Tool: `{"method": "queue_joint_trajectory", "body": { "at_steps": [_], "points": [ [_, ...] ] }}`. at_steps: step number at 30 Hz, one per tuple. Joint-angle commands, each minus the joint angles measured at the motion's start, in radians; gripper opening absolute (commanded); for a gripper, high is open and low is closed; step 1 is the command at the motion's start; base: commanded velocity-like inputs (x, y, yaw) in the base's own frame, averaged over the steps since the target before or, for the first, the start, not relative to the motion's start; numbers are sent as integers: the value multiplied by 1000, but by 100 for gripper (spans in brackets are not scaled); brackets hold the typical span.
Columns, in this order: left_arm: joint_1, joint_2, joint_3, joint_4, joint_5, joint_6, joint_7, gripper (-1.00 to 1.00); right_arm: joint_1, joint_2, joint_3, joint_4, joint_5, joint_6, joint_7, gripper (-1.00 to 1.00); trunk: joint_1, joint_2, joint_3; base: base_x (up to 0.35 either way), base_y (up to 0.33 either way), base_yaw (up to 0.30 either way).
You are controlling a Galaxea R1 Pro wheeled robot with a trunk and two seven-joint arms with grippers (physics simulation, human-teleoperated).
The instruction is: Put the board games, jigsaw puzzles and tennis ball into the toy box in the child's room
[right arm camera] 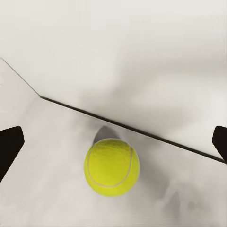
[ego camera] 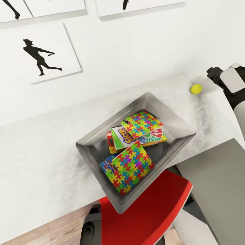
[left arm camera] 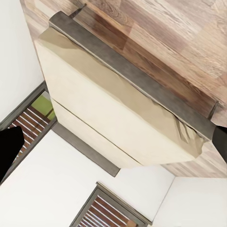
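Tennis ball (right arm camera: 112,166) on table (right arm camera: 47,198), ahead between spread fingers, right tool (right arm camera: 113,142) released, apart.

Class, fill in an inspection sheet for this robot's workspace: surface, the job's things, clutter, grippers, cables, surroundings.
Surface: pale table against the wall.
Job's things: toy box on the table holds two jigsaw puzzles lying over board games; tennis ball lies on the table outside the box, near the wall.
Clutter: nothing seen.
Grippers: right gripper open, fingers either side of the ball, not touching; left gripper open, empty, facing a bed.
Cables: nothing seen.
Surroundings: silhouette pictures on the wall; red chair below the table; wooden floor.
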Motion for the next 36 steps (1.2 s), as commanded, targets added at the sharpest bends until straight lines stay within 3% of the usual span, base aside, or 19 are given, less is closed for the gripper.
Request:
{"method": "queue_joint_trajectory", "body": {
  "at_steps": [1, 12, 36],
  "points": [
    [-1, -1, 4, -4, -6, 4, -8, 100, -1, -1, 8, -2, -5, 5, -6, 100, 1, -2, -1, 0, 0, 0],
    [0, -1, 4, -4, -6, 4, -8, 100, -4, 6, 8, 10, -5, 6, 45, 100, 1, -2, -1, 0, 0, 0],
    [-1, -2, 2, -4, -7, 4, -9, 100, -10, 13, 10, 11, -2, 39, 91, 100, 1, -2, -4, 0, 0, 0]
  ]
}}
